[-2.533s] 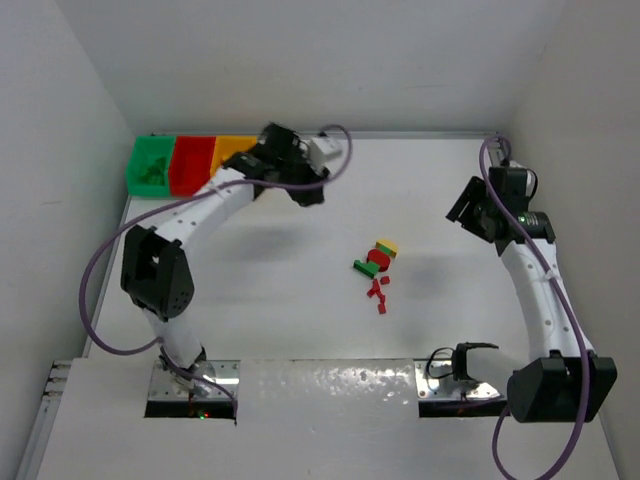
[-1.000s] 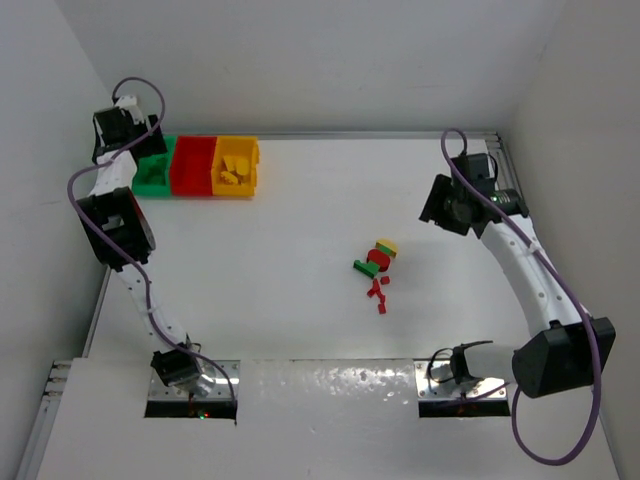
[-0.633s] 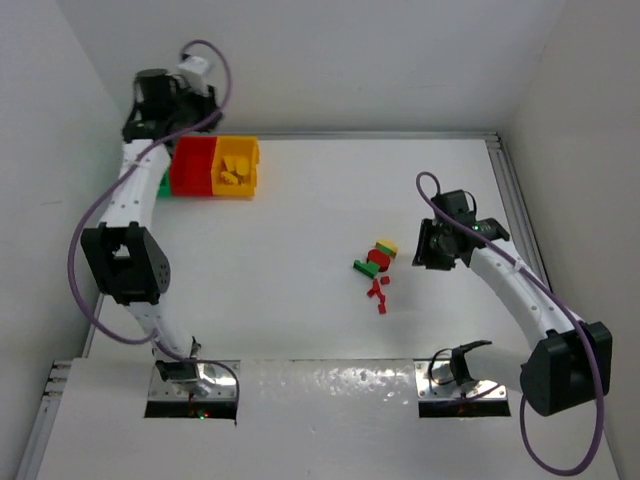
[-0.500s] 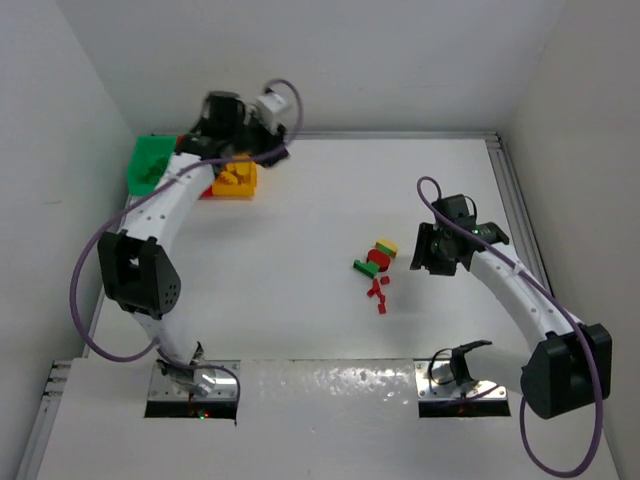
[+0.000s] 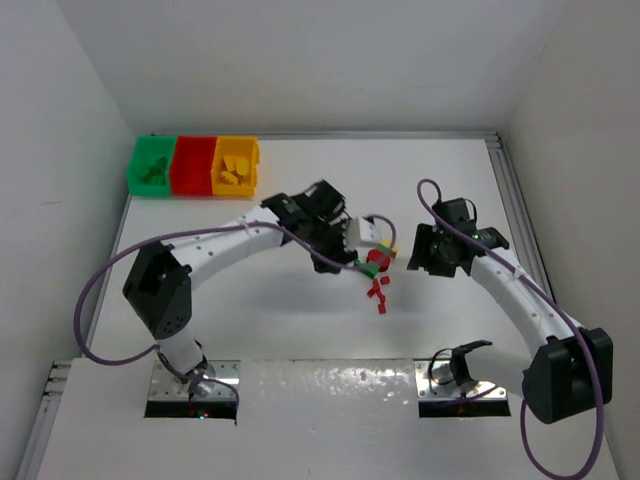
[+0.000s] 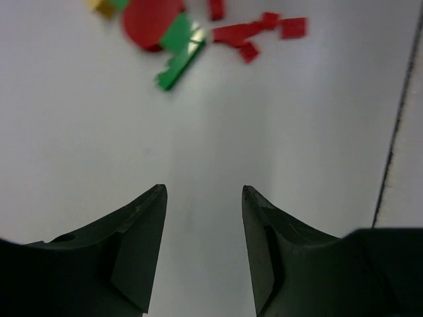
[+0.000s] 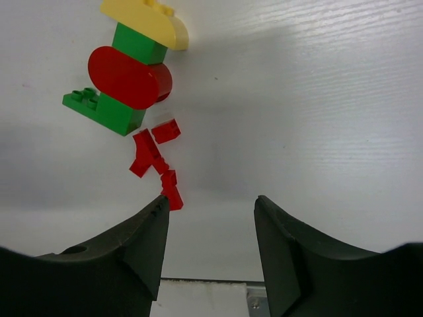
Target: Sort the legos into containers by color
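The legos (image 5: 376, 268) lie in a small heap mid-table: a yellow brick (image 7: 149, 20), a green brick (image 7: 137, 45), a round red piece (image 7: 129, 78), a flat green plate (image 7: 102, 109) and several tiny red bits (image 7: 155, 155). In the left wrist view the same heap (image 6: 168, 33) lies ahead of the fingers. My left gripper (image 5: 340, 260) (image 6: 203, 191) hangs just left of the heap, open and holding nothing. My right gripper (image 5: 413, 254) (image 7: 210, 198) stands just right of it, open and holding nothing. The containers sit at the far left: green (image 5: 152, 166), red (image 5: 191, 166), yellow (image 5: 234, 167).
White walls close in the table on the left, back and right. A metal rail (image 5: 512, 210) runs along the right edge. A shiny mounting plate (image 5: 330, 378) spans the near edge and shows as a strip (image 7: 198, 294) between the right fingers.
My left arm has swung from the bins at the far left down to the heap. My right gripper came down toward the heap and is still moving slowly.
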`<control>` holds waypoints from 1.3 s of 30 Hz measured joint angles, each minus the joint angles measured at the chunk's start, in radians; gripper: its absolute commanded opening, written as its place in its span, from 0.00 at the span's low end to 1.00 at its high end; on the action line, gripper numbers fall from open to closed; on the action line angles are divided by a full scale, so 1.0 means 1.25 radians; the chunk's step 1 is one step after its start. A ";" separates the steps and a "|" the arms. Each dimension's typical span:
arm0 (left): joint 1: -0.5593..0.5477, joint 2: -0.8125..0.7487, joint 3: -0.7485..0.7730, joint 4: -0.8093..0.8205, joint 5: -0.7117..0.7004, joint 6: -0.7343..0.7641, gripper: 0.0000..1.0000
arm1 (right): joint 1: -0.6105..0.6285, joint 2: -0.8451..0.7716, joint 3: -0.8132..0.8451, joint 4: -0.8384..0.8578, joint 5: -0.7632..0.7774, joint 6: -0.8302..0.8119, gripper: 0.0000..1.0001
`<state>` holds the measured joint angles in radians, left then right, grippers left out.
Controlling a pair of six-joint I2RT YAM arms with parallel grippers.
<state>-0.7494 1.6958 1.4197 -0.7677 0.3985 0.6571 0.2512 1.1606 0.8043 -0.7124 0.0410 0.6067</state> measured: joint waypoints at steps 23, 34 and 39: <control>-0.262 0.206 -0.091 0.329 -0.233 -0.433 0.58 | -0.038 -0.045 0.129 -0.024 0.063 0.001 0.55; -0.275 0.255 -0.095 0.409 -0.415 -0.562 0.49 | -0.038 -0.081 0.127 -0.023 0.063 -0.003 0.55; -0.276 0.260 -0.096 0.433 -0.425 -0.578 0.40 | -0.038 -0.091 0.127 -0.024 0.067 -0.004 0.55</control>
<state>-1.0939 2.0209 1.2991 -0.2268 -0.1326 -0.0650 0.2043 1.0466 0.9634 -0.7422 0.1253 0.6014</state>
